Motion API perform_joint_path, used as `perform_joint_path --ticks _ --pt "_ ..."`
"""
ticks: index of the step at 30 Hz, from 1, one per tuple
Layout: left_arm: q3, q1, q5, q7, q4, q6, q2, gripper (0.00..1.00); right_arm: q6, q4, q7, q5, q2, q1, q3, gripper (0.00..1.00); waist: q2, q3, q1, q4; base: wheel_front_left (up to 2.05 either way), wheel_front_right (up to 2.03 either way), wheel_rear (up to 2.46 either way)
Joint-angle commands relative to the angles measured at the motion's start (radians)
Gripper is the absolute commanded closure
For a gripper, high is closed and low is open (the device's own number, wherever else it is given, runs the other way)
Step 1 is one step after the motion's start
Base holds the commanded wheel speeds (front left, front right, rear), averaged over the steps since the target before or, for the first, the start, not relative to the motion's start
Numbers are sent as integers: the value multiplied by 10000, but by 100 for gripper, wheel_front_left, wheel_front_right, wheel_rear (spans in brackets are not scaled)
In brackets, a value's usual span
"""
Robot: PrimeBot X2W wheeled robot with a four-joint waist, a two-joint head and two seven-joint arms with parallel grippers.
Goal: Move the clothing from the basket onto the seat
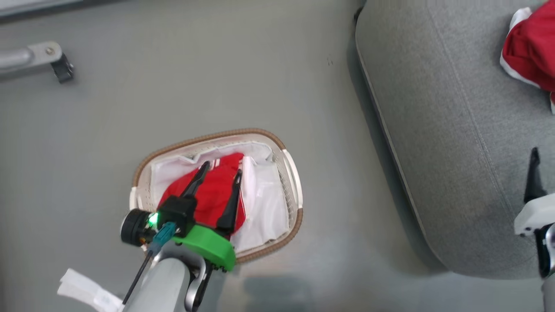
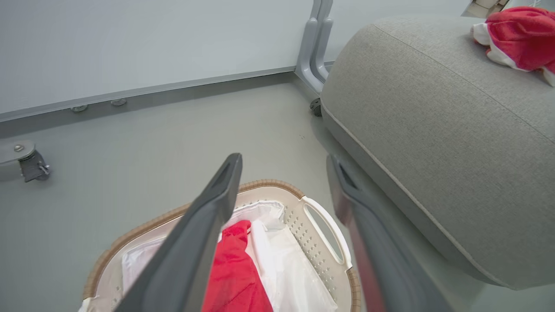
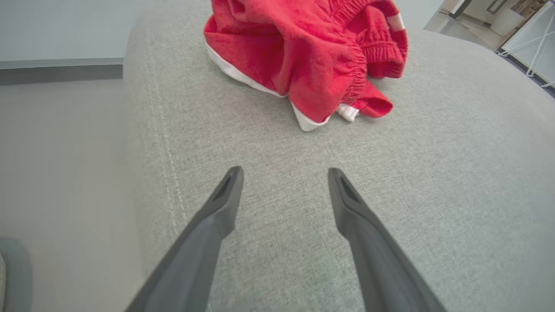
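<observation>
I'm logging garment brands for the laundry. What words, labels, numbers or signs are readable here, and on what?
No text can be read.
White tab on the clothing lying on the seat: no lettering shows.
White tag at the head view's lower left: too blurred to read.
Basket: no print shows.

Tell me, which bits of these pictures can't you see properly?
1. The red garment in the basket: in the head view the left gripper covers part of it; in the left wrist view the bottom edge cuts it off.
2. The other red garment on the seat: the head view's right edge cuts it off.
3. The basket's floor: hidden under the white lining and the garment.
</observation>
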Motion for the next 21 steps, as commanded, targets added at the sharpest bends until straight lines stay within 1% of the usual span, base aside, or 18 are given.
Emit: perform_joint_path --ticks 1,3,8,14,18,21 --pt "212 304 108 -6 6 13 -68 0 -15 -173 -48 42 78 262 120 0 0 -1024 0 449 0 0 0" --pt "496 526 206 -6 8 28 -102 0 -14 -428 -48 104 386 415 446 0 0 -1252 0 590 0 0 0" --pt "1089 898 321 -6 130 50 -149 0 -14 -875 -48 286 789 347 1714 0 0 -1752 0 1013 0 0 0" --pt "1937 1133 266 -6 134 295 -190 0 -14 -1092 -48 563 1128 82 3139 0 0 -2290 0 1537 0 0 0" --pt "2319 1243 389 -6 181 340 -193 0 -14 -1280 -48 743 1334 96 3707 0 0 -2554 0 1811 0 0 0" --pt "2582 1354 344 -6 171 408 -189 0 -14 -1350 -48 822 1433 406 3997 0 0 -2768 0 1990 0 0 0"
